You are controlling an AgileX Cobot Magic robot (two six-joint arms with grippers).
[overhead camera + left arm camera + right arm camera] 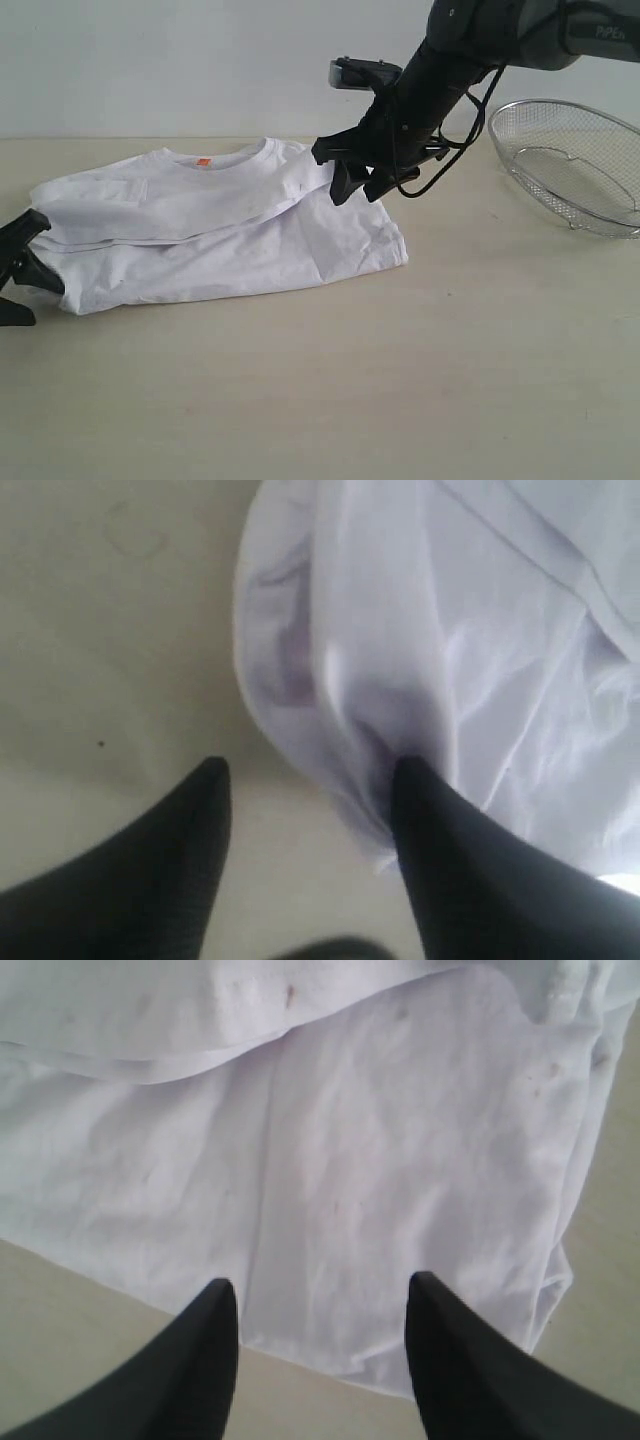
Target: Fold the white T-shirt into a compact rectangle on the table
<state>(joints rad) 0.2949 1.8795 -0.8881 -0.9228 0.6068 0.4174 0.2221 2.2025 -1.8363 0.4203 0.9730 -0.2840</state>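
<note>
So the fold is being judged as roughly halfway here, maybe a bit past. The white T-shirt [230,235] is being shown lying on the surface [400,400], toward the left and middle of the exterior view, well apart from the wire basket [575,165] at the far right. 1 long flap is being seen laid across the upper half, its edge running as a slanted line from the left side up toward the right shoulder, so at least 1 fold is being counted as done. The outline is being read as a wide, lumpy slab rather than a compact rectangle, so probably 1 or 2 more folds are being left to do, plus some squaring up of the right end, which is being seen wrinkled and uneven. The left gripper [310,770] is being held low at the shirt's left edge with its jaws wide apart; 1 finger is being seen touching or just beside the bunched edge, but nothing is being pinched between them. The right gripper [320,1282] is being held over the shirt's right part, jaws also spread wide, nothing being gripped. Looks-wise, the fabric is being shown as thin plain white with soft creases all over and the small orange neck tag [203,161] facing up; no clear print is being shown.
</note>
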